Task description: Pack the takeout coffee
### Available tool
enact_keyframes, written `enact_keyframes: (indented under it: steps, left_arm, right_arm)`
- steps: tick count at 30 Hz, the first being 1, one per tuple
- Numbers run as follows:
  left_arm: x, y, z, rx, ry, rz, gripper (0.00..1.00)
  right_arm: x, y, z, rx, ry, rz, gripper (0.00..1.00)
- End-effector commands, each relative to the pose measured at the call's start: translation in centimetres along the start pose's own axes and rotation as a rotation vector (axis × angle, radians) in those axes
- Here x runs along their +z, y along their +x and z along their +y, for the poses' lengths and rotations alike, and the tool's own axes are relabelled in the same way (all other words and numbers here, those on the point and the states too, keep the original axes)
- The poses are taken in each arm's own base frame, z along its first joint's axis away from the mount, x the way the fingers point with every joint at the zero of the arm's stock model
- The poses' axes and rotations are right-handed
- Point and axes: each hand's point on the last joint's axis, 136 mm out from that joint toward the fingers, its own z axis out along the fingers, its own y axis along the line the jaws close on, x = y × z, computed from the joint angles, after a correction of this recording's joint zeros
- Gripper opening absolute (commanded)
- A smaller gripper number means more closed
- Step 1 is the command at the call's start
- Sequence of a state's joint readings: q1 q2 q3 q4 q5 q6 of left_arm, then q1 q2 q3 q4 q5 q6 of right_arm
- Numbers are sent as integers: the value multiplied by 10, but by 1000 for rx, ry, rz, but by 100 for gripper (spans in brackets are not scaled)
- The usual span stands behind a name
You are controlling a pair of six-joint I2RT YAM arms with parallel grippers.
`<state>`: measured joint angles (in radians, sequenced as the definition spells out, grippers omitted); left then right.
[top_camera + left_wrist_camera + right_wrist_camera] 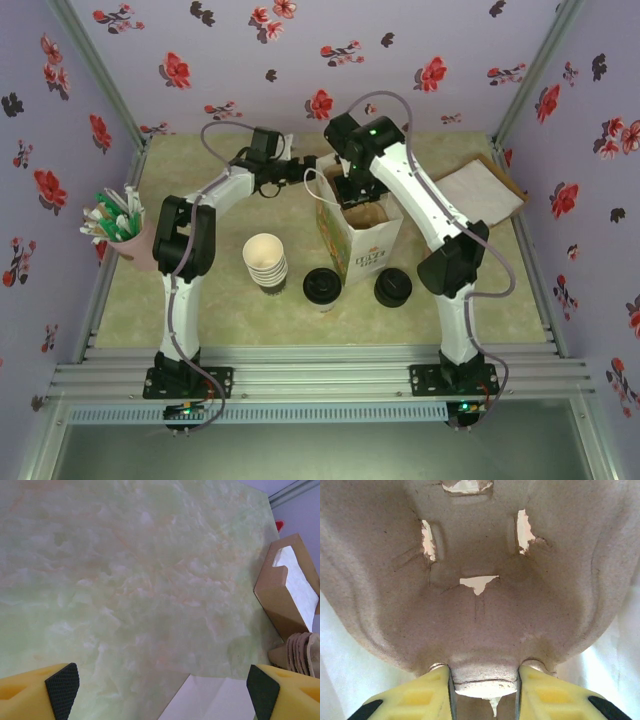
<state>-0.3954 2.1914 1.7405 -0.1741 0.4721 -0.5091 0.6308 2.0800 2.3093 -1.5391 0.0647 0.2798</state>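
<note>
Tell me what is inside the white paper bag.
A brown pulp cup carrier, pinched by the right end effector, is inside the bag. The carrier covers the bag's floor, so anything under it is hidden.

Lilac walls (400, 30) printed with red and dark flowers close in the far, left and right sides. The table (350, 328) has a pale green marbled top, with ribbed metal rails (320, 378) along its near edge.

One camera looks down on the whole table (225, 315) from behind my bases; my left wrist overlooks that same table, my right crowds a pulp tray (480, 610)
</note>
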Motion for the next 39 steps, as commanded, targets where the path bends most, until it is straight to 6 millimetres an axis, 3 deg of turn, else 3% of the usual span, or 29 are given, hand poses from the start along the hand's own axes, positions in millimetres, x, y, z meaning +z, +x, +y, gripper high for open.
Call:
enact_keyframes:
  steps: [1,11,24,30,39]
  left_arm:
    - [-15,-8,-8,38,11,-32,90]
    - [-43,-15,7,8,-12,-76,91]
    - [-67,-12,1,6,-19,-112,91]
    - [-81,-13,-2,9,-25,-134,91]
    - [-106,-15,-12,1,-35,-184,91]
  right_arm:
    - [27,7,3,-29,17,76,32]
    - [71,11,10,-13,7,137,32]
    - [120,25,11,8,9,177,32]
    - [129,34,9,22,13,189,32]
    - [133,29,10,26,13,161,38]
